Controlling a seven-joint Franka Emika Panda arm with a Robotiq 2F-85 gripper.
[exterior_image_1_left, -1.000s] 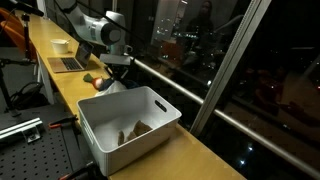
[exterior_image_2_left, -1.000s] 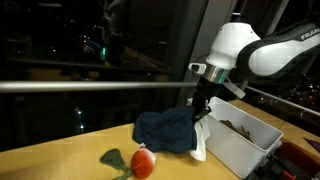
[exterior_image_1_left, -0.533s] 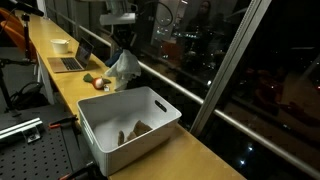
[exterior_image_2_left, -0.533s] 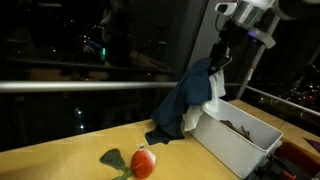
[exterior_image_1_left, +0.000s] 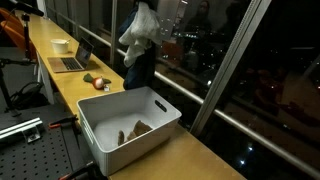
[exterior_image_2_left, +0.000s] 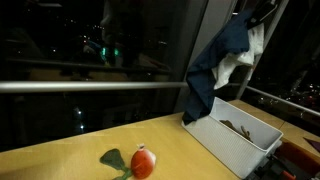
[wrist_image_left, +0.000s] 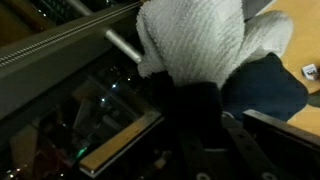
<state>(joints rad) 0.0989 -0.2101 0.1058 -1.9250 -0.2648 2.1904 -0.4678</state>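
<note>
Clamped tight on a bundle of clothes (exterior_image_2_left: 225, 55), a dark blue garment (exterior_image_2_left: 205, 90) and a white knit cloth (exterior_image_1_left: 139, 30), the gripper (wrist_image_left: 197, 112) holds it high at the upper right of an exterior view. The lowest fold hangs just beside the rim of the white bin (exterior_image_2_left: 235, 150) on the wooden bench (exterior_image_2_left: 60, 160). A red toy fruit (exterior_image_2_left: 143, 162) lies well apart at lower centre.

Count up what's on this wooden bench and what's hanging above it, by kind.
cloths: 2 (dark blue cloth, white cloth)
white bin: 1
brown item in the bin: 1
red fruit with green leaf: 1
laptop: 1
bowl: 1
total: 7
</note>
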